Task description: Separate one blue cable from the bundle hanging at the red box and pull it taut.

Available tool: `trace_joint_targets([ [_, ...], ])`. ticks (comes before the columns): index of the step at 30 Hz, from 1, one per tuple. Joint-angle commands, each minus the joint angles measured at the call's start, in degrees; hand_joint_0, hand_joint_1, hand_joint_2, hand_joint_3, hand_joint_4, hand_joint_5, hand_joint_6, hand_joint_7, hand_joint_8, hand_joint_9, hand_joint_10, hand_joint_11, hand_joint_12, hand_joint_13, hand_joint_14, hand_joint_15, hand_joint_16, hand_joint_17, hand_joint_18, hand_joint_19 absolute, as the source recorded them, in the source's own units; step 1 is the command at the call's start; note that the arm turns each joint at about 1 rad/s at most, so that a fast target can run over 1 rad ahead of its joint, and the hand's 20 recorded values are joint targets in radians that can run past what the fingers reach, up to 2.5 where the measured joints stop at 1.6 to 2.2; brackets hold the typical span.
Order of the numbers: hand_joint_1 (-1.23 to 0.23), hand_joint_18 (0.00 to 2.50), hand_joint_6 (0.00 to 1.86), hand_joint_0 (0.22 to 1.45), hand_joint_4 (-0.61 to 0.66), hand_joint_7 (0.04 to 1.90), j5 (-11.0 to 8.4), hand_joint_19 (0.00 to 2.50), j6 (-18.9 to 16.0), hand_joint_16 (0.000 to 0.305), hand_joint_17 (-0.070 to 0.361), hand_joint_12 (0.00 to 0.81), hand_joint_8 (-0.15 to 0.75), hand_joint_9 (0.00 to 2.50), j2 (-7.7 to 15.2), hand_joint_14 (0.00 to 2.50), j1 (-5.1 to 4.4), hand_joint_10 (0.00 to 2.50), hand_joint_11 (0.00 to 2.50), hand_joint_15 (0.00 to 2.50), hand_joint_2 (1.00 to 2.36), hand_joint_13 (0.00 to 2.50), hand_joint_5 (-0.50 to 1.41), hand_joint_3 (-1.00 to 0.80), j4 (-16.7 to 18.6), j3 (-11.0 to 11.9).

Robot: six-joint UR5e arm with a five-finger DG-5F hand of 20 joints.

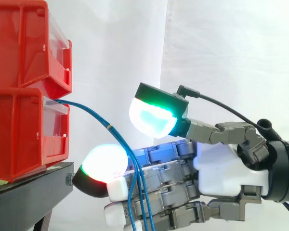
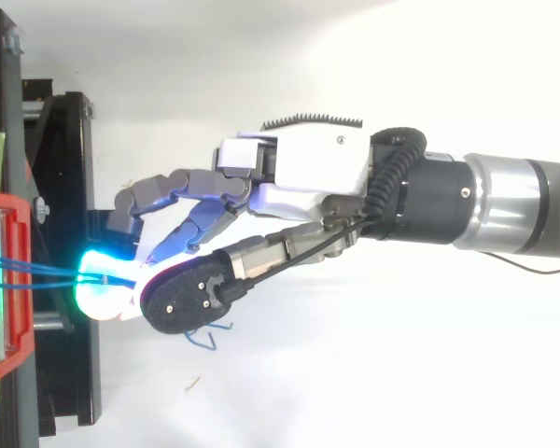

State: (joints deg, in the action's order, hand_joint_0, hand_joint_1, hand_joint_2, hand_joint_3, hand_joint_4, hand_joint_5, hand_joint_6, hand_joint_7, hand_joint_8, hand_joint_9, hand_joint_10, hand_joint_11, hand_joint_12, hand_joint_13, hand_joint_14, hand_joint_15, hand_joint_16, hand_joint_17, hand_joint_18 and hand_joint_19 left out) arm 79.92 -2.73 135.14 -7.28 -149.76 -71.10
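A bundle of thin blue cables (image 1: pixel 94 115) comes out between the two stacked red bins (image 1: pixel 19 53) and arcs down to the right. It then hangs straight down across my hand's fingers (image 1: pixel 168 173). My hand (image 1: pixel 226 163) reaches in from the right with its fingers fairly straight, pointing at the bins. One fingertip (image 1: pixel 103 163) glows white and red just left of the cables. The thumb's green pad (image 1: pixel 154 118) hovers above the bundle, apart from the fingers, so nothing is pinched. In the top view the cables (image 2: pixel 37 271) run from the bin (image 2: pixel 5 280) to the glowing pads by the hand (image 2: pixel 308 163).
The bins sit on a black stand (image 1: pixel 29 192) whose edge lies just left of my fingertips. A white curtain hangs behind. Loose blue cable ends (image 2: pixel 205 341) dangle below the thumb in the top view.
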Motion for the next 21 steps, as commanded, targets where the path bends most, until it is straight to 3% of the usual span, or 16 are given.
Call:
trace_joint_targets([
  [1,-0.51,0.65,0.50,0.66,0.28,1.14,0.24,0.22,0.10,0.025,0.056,0.279,0.328,0.84,-0.49,0.01,0.16,0.01,0.27,0.25,1.01,0.78,-0.11,-0.38,-0.18,0.00],
  [11,-0.57,0.67,0.50,0.67,0.26,1.18,0.24,0.23,0.18,0.024,0.055,0.284,0.334,0.92,-1.54,0.01,0.34,0.01,0.38,0.29,1.01,0.84,-0.11,-0.36,-2.55,0.00],
  [18,-0.65,0.68,0.50,0.69,0.22,1.39,0.24,0.24,0.27,0.024,0.053,0.284,0.346,0.94,-1.54,0.01,0.34,0.01,0.43,0.31,1.02,0.86,-0.10,-0.21,-2.55,0.00],
  [21,-0.67,0.68,0.52,0.70,0.22,1.39,0.24,0.24,0.36,0.024,0.053,0.290,0.348,0.95,-1.54,0.01,0.34,0.01,0.47,0.32,1.02,0.87,-0.11,-0.21,-2.55,0.00],
])
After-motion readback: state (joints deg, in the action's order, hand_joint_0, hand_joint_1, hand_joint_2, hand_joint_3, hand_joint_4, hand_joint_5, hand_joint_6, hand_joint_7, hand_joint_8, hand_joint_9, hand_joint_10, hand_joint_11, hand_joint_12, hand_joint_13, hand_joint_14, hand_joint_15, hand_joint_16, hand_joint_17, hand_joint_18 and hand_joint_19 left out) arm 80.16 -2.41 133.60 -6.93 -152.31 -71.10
